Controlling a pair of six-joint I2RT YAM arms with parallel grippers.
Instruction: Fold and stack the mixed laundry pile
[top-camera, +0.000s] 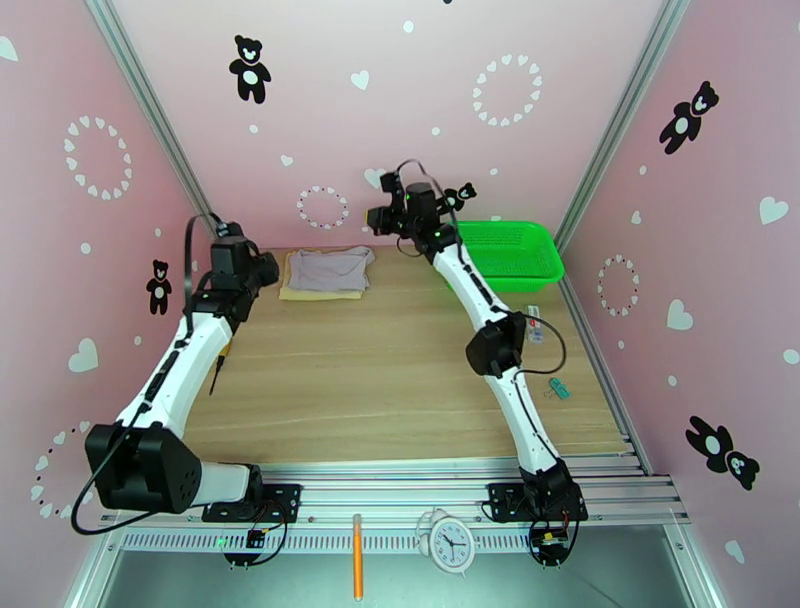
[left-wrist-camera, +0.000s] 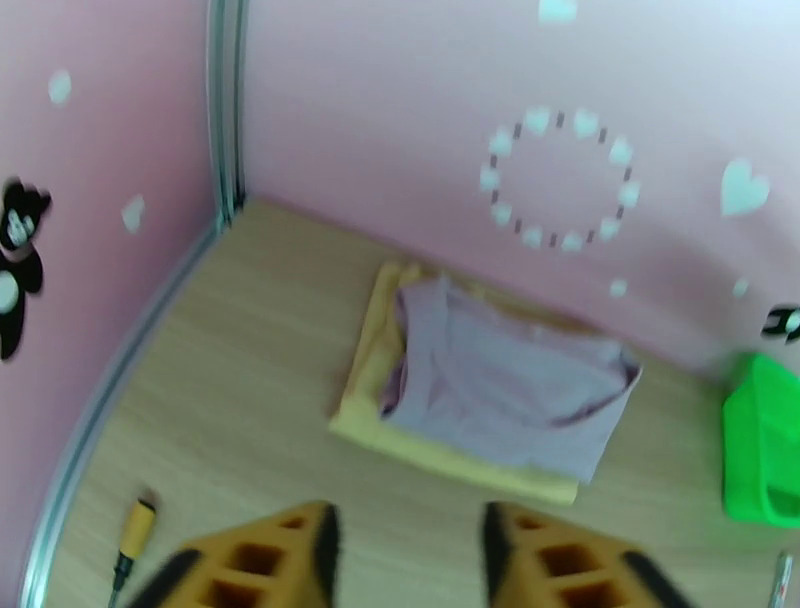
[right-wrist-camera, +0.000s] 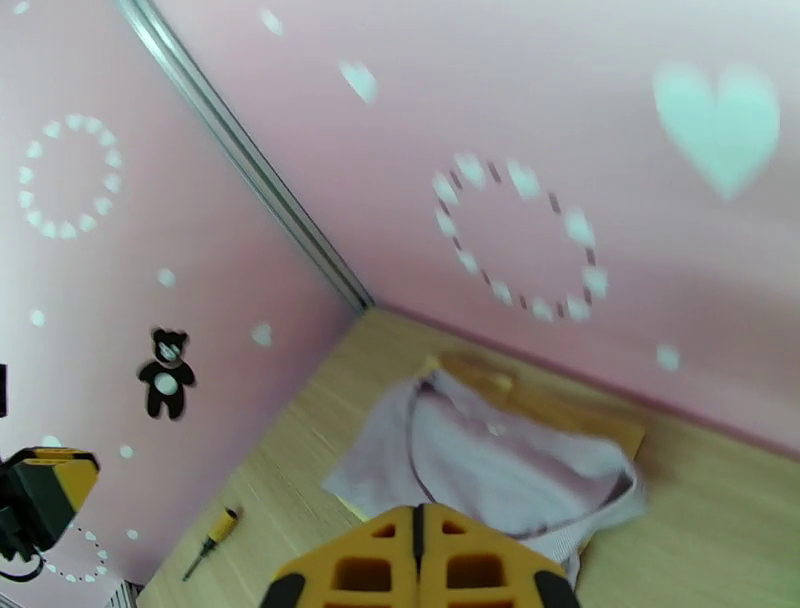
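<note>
While the left gripper stands parted and the right gripper is clenched on nothing, the lilac garment lies folded atop the tan cloth at the table's far-left corner, both probably soft, light and limp, best pinched at corners.

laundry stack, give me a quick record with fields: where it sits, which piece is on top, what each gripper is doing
place: far edge of table, left of centre
bottom: tan cloth, folded flat
top: lilac garment, folded, lying on the tan cloth
basket: green, right of the stack, apart from it
left gripper: open, holding nothing
right gripper: shut, holding nothing
</note>
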